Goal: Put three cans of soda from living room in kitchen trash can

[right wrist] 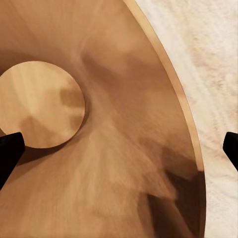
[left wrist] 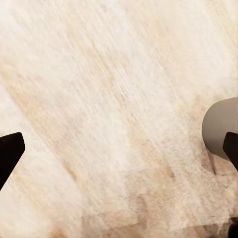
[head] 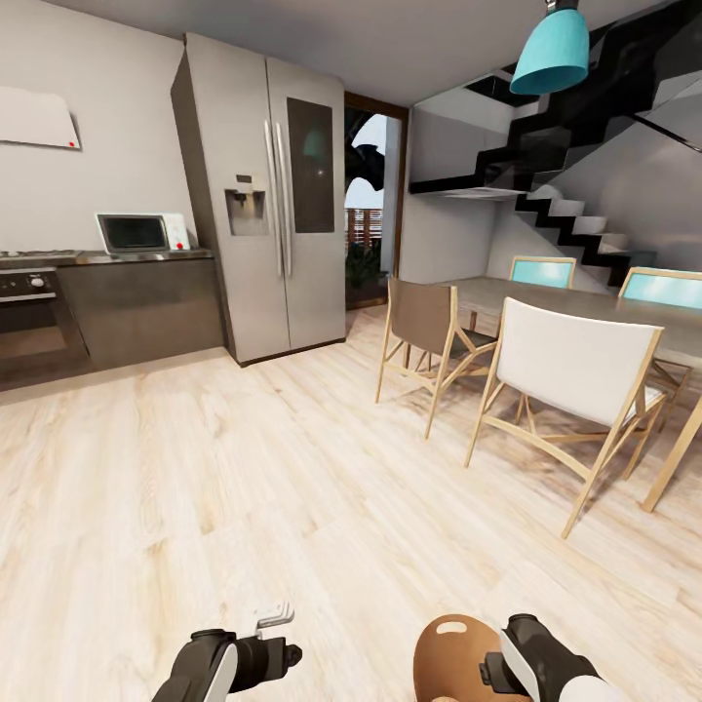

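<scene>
The tash can (head: 450, 658) rides low at the robot's right side, its glossy brown inside bare (no soda visible). The right gripper (head: 497, 673) appears to straddle its rim, wide open and not carrying it. The left gripper (left wrist: 119, 153) hangs released over planks.

Steel fridge (head: 268, 195), microwave (head: 136, 232), chairs (head: 575, 375)

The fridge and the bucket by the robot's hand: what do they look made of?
The fridge looks like brushed steel: matt grey, softly reflective doors. The bucket looks like glossy plastic or lacquered wood inside: brown with bright highlights; hard to tell in a render.
</scene>
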Robot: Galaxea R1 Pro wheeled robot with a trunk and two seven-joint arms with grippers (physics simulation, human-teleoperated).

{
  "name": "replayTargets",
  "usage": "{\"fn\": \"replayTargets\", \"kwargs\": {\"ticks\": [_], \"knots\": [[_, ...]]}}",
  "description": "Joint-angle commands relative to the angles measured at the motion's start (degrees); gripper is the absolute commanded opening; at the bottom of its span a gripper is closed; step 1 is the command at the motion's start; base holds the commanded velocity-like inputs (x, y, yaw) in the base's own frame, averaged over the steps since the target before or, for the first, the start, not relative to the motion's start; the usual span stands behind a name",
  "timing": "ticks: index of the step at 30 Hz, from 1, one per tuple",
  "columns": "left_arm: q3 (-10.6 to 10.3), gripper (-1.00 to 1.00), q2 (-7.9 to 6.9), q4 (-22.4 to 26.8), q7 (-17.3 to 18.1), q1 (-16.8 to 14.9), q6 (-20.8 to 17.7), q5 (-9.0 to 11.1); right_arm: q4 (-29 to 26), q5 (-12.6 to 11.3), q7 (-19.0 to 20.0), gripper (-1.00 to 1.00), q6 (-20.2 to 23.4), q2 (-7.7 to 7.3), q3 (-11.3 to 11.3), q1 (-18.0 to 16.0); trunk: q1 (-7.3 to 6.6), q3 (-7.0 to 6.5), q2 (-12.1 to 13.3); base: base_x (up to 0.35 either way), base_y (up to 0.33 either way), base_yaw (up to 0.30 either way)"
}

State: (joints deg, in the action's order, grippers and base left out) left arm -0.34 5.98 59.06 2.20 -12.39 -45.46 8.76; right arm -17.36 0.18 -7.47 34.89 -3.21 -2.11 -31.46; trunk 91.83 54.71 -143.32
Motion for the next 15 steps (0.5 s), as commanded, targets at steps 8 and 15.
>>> {"fn": "replayTargets", "kwargs": {"ticks": [8, 15], "knots": [[-0.01, 1.0, 0.0, 0.0, 0.0, 0.0, 0.1, 0.03, 0.71, 0.0, 0.0, 1.0, -0.3, -0.12, -0.06, 0.0, 0.0, 0.0, 0.0, 0.0, 0.0, 0.0], [-0.01, 1.0, -0.03, 0.0, -0.01, 0.0, 0.11, 0.03, 1.02, 0.0, 0.0, 1.0, -0.44, -0.26, -0.08, 0.0, 0.0, 0.0, 0.0, 0.0, 0.0, 0.0]]}}
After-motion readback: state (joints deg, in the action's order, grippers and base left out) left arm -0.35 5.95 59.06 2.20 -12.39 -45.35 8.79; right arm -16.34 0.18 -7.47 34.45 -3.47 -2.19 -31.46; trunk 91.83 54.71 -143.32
